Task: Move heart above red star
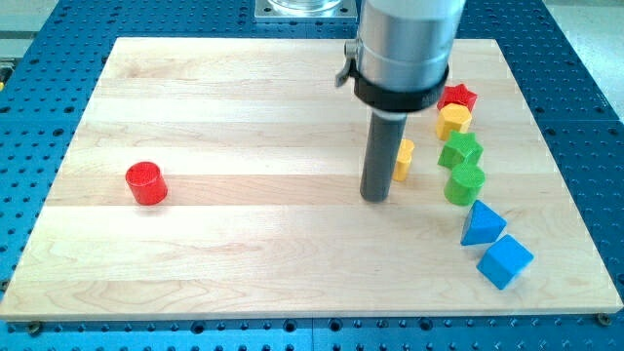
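Observation:
The red star (458, 97) lies at the view's right, near the top of the wooden board. A yellow hexagon (453, 120) sits just below it, touching it. A second yellow block (404, 159) is partly hidden behind my rod; its shape cannot be made out. My tip (375, 198) rests on the board just left of and a little below that block, close to it.
A green star (459, 151) and green cylinder (464, 183) lie below the yellow hexagon. A blue triangle (482, 224) and blue cube (504, 260) lie lower right. A red cylinder (146, 182) sits at the left. The board (244, 107) ends near the right blocks.

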Robot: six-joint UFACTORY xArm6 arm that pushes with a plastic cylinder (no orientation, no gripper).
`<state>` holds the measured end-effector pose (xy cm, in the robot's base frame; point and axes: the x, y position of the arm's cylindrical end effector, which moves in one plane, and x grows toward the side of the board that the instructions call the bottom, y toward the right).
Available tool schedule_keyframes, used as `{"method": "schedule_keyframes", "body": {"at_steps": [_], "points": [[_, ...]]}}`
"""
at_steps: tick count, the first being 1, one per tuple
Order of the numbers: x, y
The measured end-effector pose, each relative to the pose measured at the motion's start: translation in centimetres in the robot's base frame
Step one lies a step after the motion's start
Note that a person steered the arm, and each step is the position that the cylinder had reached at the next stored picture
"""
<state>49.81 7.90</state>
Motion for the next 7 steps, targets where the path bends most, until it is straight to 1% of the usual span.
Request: {"method": "schedule_keyframes", "body": {"at_steps": [1, 3, 4, 5, 6, 7], "points": [[-2.5, 2.7], [-13.2, 4.0], [-15.3, 1.3], [-17.2, -3.0], [-18.8, 3.3], [-19.0, 8.0]]}}
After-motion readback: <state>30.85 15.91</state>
